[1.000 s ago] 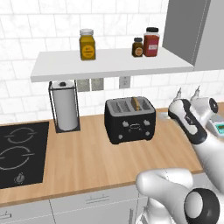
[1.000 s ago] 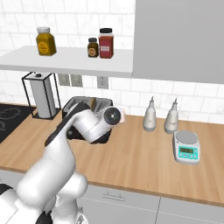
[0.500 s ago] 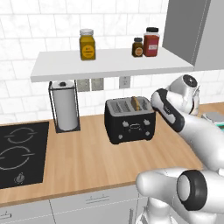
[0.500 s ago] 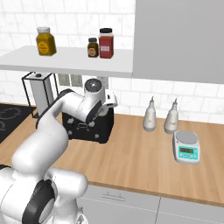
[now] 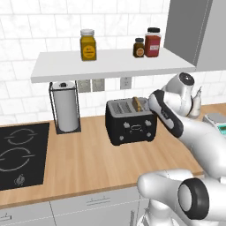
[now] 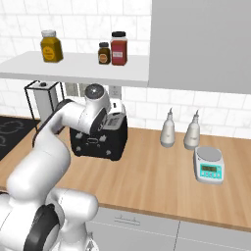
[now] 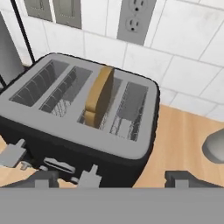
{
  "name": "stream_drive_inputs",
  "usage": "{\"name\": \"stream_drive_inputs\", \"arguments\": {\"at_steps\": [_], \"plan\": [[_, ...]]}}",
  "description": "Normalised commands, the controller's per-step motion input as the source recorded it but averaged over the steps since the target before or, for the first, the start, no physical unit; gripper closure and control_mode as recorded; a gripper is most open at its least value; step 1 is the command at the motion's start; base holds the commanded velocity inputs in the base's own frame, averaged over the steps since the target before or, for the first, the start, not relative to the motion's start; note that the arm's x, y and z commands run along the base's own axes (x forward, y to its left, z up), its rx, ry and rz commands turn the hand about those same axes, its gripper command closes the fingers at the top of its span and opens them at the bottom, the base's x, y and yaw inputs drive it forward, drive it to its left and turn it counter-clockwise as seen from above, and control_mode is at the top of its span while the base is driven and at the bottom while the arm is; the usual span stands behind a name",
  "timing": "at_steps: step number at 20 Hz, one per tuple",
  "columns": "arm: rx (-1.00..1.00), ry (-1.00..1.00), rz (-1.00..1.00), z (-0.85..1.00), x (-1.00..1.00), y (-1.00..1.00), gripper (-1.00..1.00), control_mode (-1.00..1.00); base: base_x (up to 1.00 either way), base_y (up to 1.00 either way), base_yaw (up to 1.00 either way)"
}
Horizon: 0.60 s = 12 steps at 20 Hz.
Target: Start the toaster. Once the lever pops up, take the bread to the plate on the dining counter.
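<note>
Already you have the two-finger gripper [image 7: 113, 177] above the black boxy toaster [image 5: 130, 120] on the wood counter [image 5: 84, 154], its dark tips standing wide apart and holding nothing. Your tan-brown bread slice [image 7: 100, 95] stands upright in 1 of the 4 slots, well proud of the top. By my reading toasting is finished; lifting and carrying remain.
</note>
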Motion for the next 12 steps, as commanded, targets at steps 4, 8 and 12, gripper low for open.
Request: {"name": "stream_drive_inputs", "arguments": {"at_steps": [4, 8, 12], "plan": [[0.00, -0.03, -0.09, 0.04, 0.00, 0.43, -1.00, -1.00, 0.00, 0.00, 0.00], [0.02, -0.06, -0.06, 0.00, 0.00, 0.24, -1.00, -1.00, 0.00, 0.00, 0.00], [0.01, 0.00, -0.05, 0.00, 0.00, 0.38, -1.00, -1.00, 0.00, 0.00, 0.00]]}}
